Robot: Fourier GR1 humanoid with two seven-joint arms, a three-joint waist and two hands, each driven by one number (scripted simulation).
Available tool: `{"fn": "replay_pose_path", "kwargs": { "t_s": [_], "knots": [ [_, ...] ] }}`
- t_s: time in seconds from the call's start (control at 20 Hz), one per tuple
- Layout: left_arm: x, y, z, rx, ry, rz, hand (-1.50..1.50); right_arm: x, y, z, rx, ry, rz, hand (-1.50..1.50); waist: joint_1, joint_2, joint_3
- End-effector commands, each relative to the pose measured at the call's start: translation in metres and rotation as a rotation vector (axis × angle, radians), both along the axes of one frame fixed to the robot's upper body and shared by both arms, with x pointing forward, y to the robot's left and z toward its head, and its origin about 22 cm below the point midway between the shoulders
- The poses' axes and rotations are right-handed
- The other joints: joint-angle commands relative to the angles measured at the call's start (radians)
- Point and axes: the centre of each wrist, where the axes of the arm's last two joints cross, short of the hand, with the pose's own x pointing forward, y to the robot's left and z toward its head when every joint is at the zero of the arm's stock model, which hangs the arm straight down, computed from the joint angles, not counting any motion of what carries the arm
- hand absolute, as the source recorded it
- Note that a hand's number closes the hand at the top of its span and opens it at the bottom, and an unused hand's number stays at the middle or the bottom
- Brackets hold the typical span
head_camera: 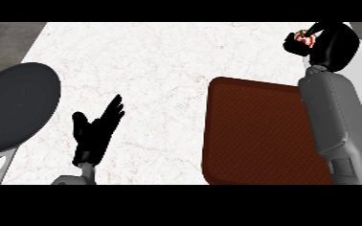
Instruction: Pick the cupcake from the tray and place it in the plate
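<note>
My right hand (329, 43) is at the upper right, beyond the far edge of the brown tray (258, 131), with its fingers curled round the cupcake (304, 39); only a bit of red and white shows between the fingers. The dark grey plate (21, 103) lies at the left edge of the counter, partly cut off by the view. My left hand (96, 127) rests open at the lower left, fingers pointing up, just right of the plate.
The white marble counter (155, 62) stretches between plate and tray. A grey floor strip shows at the upper left corner. My right forearm (329, 115) lies over the tray's right side.
</note>
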Motion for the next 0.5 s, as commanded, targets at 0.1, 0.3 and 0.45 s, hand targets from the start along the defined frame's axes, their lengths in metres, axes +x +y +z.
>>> {"fn": "replay_pose_path", "kwargs": {
  "t_s": [0.1, 0.3, 0.45],
  "knots": [
    [0.006, -0.008, 0.005, -0.010, -0.011, -0.035, 0.00, 0.011, 0.007, 0.011, 0.091, -0.287, -0.309, 1.50, 0.024, 0.009, -0.001],
    [0.005, -0.007, 0.000, 0.000, 0.001, -0.019, 0.00, 0.013, 0.015, 0.002, 0.129, -0.418, -0.398, 1.50, 0.027, 0.010, 0.001],
    [0.003, -0.001, 0.000, 0.006, 0.002, -0.031, 0.00, 0.011, 0.007, -0.010, 0.111, -0.495, -0.453, 1.50, 0.014, 0.002, 0.003]
  ]
}}
